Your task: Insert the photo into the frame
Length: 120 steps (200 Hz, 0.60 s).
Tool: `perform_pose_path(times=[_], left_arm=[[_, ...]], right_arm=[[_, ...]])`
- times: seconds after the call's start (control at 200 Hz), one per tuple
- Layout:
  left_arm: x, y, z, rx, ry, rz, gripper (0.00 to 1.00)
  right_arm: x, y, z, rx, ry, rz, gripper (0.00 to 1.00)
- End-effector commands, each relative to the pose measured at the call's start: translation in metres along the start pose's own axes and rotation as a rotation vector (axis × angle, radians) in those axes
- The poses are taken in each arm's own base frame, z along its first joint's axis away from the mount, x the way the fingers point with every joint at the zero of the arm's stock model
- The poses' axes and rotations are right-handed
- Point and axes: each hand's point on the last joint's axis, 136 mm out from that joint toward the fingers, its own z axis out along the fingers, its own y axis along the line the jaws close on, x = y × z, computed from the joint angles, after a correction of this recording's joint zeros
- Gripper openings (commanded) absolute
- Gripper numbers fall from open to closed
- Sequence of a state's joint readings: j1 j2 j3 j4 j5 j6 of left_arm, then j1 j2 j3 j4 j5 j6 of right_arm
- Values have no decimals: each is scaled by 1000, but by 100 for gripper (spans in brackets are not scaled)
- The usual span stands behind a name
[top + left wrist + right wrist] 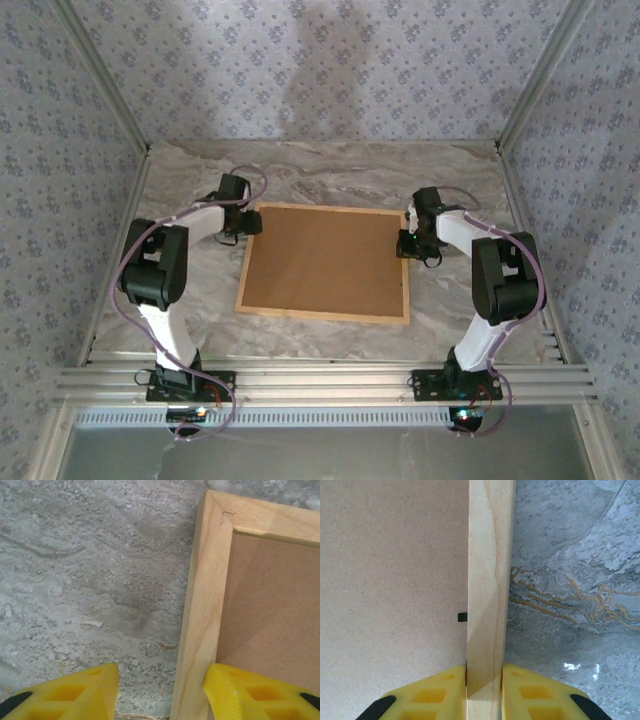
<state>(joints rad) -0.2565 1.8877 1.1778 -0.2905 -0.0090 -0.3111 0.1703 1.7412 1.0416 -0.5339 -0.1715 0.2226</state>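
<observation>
Pale wood frame (322,313) face down, matte brown board (325,258), veined grey marble table (330,180), right gripper (484,695) grasping one rail, left gripper (161,695) released astride another.

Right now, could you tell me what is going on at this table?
The wooden frame lies back up on the marble table, its brown backing board showing. The right arm has its jaws closed on the frame's right rail; the left arm has its jaws open astride the left rail, not gripping it.
</observation>
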Motion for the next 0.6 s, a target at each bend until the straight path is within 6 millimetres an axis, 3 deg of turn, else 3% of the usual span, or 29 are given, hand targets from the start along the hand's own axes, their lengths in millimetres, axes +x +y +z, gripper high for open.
perform_pose_path(times=[0.0, 0.325, 0.595], left_arm=[[58, -16, 21, 38, 203, 74, 53], [57, -17, 17, 15, 204, 90, 55], [16, -8, -17, -4, 63, 49, 57]], right_arm=[[9, 6, 14, -6, 47, -39, 23], [14, 8, 14, 0, 57, -50, 23], [15, 8, 11, 5, 57, -51, 23]])
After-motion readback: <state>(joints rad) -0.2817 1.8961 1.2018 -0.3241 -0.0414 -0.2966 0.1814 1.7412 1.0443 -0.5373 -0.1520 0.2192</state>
